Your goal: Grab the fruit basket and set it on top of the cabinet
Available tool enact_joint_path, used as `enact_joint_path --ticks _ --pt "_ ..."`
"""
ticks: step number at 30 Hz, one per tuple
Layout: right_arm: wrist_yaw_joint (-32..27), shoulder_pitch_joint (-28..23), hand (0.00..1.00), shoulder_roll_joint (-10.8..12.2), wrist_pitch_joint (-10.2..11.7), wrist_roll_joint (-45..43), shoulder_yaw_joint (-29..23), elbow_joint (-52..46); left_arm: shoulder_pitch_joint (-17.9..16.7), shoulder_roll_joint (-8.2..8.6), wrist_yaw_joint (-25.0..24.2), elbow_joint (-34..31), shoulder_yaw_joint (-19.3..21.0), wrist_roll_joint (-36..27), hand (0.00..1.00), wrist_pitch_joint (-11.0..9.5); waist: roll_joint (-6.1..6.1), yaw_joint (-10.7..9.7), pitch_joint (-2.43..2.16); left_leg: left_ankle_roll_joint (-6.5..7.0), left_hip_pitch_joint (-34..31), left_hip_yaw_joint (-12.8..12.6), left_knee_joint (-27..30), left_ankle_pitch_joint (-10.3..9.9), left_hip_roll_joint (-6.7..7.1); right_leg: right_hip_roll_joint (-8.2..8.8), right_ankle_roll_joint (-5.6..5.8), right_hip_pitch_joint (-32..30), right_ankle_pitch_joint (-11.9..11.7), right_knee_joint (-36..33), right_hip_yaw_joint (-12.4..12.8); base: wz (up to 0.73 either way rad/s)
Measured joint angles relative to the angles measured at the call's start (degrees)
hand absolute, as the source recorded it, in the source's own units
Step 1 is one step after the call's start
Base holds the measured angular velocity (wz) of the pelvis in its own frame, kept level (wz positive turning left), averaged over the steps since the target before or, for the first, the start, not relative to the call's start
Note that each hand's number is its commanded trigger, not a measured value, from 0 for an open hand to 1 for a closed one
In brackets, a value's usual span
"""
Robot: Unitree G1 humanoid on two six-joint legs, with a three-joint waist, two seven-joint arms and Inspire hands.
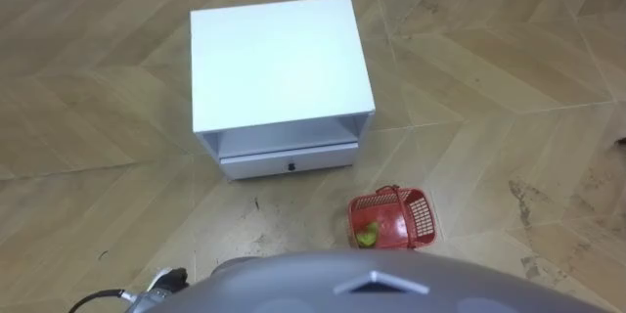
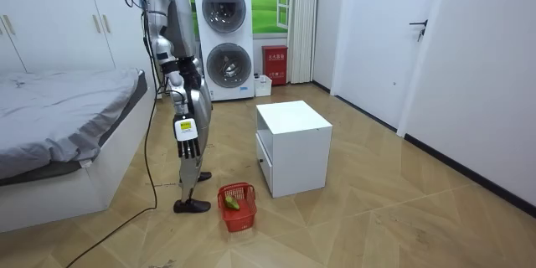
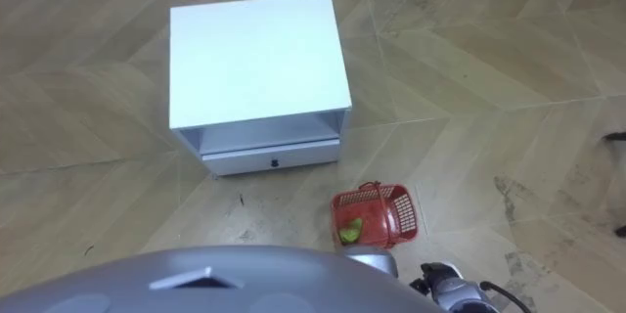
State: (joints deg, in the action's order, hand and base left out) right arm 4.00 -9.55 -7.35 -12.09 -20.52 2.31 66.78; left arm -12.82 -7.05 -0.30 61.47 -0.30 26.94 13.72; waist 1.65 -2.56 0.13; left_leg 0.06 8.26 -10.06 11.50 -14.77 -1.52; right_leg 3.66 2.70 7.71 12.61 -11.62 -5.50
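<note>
Fruit basket (image 1: pixel 389 217) on floor (image 1: pixel 489 78) nr cabinet (image 1: pixel 279 59)

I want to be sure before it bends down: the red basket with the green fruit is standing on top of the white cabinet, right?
Not quite. The red basket with the green fruit stands on the floor in front of the white cabinet, not on top of it. The room view shows this plainly.
</note>
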Motion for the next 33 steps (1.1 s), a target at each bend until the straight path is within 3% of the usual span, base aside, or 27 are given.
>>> enact_joint_path --ticks 33 --pt "0.3 0.4 0.00 0.0 0.0 1.8 0.8 1.9 -0.7 0.60 -0.3 0.9 0.0 -0.4 0.00 -0.3 0.04 0.3 0.03 0.01 0.3 0.6 0.1 0.0 0.17 0.27 0.01 0.4 0.0 -0.2 -0.7 0.01"
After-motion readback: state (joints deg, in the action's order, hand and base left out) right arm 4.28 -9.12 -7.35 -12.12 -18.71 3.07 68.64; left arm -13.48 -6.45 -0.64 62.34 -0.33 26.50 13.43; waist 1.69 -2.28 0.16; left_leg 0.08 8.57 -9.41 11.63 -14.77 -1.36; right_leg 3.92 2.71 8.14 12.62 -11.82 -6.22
